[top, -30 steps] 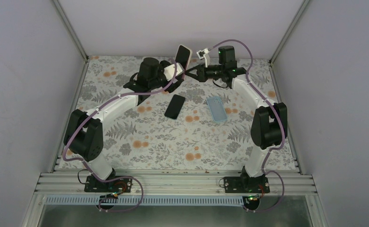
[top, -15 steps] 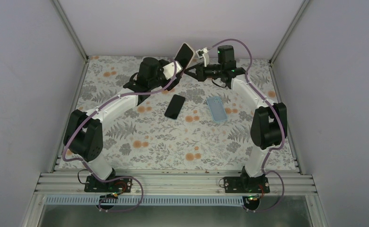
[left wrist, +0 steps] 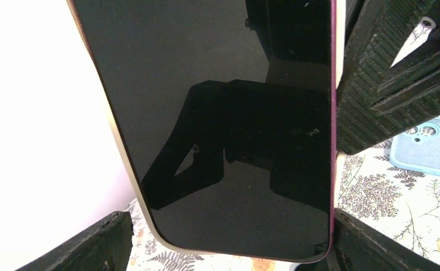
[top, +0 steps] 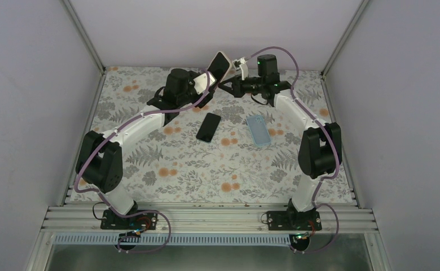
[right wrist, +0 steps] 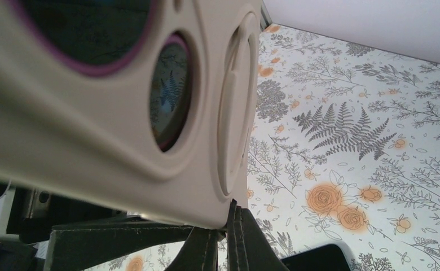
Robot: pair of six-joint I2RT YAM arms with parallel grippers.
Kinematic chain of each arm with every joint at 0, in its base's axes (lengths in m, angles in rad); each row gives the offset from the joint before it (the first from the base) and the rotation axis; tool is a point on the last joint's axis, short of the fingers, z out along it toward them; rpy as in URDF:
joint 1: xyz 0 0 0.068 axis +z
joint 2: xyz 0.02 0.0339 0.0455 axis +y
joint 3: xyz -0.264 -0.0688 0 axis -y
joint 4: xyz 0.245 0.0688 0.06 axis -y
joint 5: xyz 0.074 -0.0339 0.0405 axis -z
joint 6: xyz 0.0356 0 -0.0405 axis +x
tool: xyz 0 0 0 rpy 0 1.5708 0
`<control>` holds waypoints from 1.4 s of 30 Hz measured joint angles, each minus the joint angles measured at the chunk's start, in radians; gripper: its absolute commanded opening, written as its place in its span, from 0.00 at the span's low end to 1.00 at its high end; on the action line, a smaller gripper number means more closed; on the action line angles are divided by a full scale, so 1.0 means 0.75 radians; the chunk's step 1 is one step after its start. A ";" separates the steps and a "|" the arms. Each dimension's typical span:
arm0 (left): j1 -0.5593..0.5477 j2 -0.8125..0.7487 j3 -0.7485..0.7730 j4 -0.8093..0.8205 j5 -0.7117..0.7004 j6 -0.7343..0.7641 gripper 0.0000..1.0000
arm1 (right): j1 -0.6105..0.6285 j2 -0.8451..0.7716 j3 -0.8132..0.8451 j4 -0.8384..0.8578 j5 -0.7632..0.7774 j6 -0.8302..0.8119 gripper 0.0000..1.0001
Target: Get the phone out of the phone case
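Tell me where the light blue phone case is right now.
In the top view, the light blue phone case lies flat on the table right of centre, just right of the black phone.

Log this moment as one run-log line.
left pincer: shut on cased phone, raised | right pincer: shut, at its edge | table: black phone, blue case

We log both arms, left arm (top: 139,124) and right arm (top: 299,113): white link shells, black joint housings, black base plates (top: 119,219). A purple cable (top: 277,48) loops along each. Green LEDs (top: 259,60) glow at the right wrist. Left gripper (left wrist: 229,251) fingers (left wrist: 375,248): black, ribbed print.
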 measured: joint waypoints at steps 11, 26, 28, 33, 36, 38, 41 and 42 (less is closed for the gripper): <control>-0.002 0.000 0.018 -0.065 -0.039 -0.011 0.82 | 0.027 0.000 -0.010 0.008 0.067 0.000 0.04; -0.027 -0.001 0.066 -0.136 -0.132 0.021 0.82 | 0.044 -0.016 -0.022 0.032 0.134 0.002 0.04; -0.027 -0.001 0.071 -0.144 -0.138 0.022 0.82 | 0.048 -0.016 -0.022 0.032 0.142 0.002 0.04; -0.032 -0.001 0.075 -0.148 -0.163 0.027 0.82 | 0.051 -0.016 -0.022 0.033 0.160 0.002 0.04; -0.033 -0.001 0.079 -0.155 -0.169 0.027 0.82 | 0.052 -0.016 -0.022 0.035 0.165 0.001 0.04; -0.034 -0.001 0.081 -0.156 -0.177 0.031 0.82 | 0.053 -0.016 -0.022 0.036 0.168 0.001 0.04; -0.036 -0.001 0.083 -0.155 -0.192 0.038 0.82 | 0.057 -0.016 -0.022 0.039 0.178 0.000 0.04; -0.036 -0.001 0.083 -0.155 -0.196 0.041 0.82 | 0.060 -0.016 -0.022 0.041 0.184 -0.001 0.04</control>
